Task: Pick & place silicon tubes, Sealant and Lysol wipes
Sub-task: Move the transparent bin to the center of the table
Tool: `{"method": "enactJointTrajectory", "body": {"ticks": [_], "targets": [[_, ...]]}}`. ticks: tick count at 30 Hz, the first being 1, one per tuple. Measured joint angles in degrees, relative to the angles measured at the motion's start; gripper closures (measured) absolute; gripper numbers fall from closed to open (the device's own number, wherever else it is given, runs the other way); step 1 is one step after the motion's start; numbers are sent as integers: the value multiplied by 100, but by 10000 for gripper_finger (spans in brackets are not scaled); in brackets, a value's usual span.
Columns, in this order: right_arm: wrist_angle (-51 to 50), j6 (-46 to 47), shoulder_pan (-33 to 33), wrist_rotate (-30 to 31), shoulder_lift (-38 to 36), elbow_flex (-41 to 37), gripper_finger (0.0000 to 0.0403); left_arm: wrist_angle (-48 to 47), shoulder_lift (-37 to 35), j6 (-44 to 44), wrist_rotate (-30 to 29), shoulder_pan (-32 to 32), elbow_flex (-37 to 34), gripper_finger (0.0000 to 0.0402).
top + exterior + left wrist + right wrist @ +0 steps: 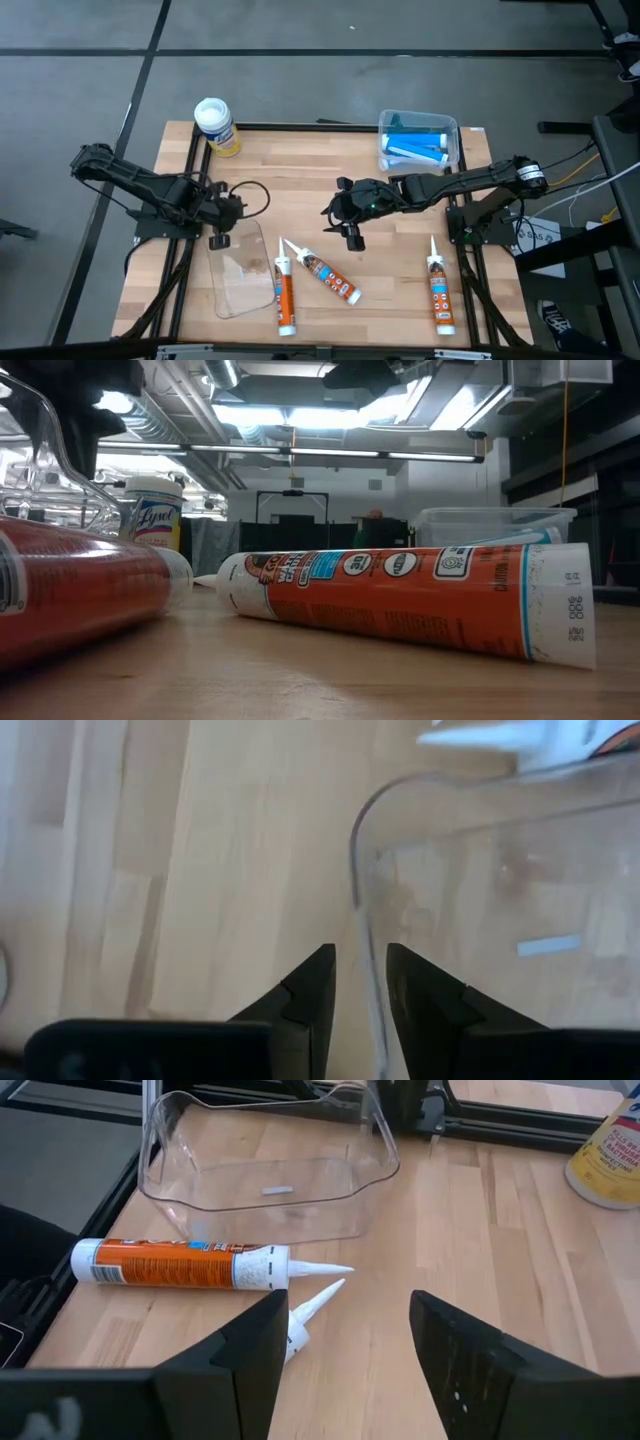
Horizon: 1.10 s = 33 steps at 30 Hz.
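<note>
My worktop (330,160) is pale wood. The Lysol wipes (216,127) are yellow, white-lidded. Three orange tubes (285,290) carry white nozzles. The tray (240,270) is clear; my hands (350,222) are black.

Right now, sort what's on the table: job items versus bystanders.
Job items: Lysol wipes; three orange tubes; blue tubes in the lidless bin.
Bystanders: none; the clear tray is a job item too, its rim between the left end effector's fingers.
</note>
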Motion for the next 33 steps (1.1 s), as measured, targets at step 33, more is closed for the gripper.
{"method": "enactJointTrajectory", "body": {"ticks": [33], "targets": [[-120, -11, 1, -1, 0, 0, 192, 129, 38, -723, 480, 0, -605, 335]]}}
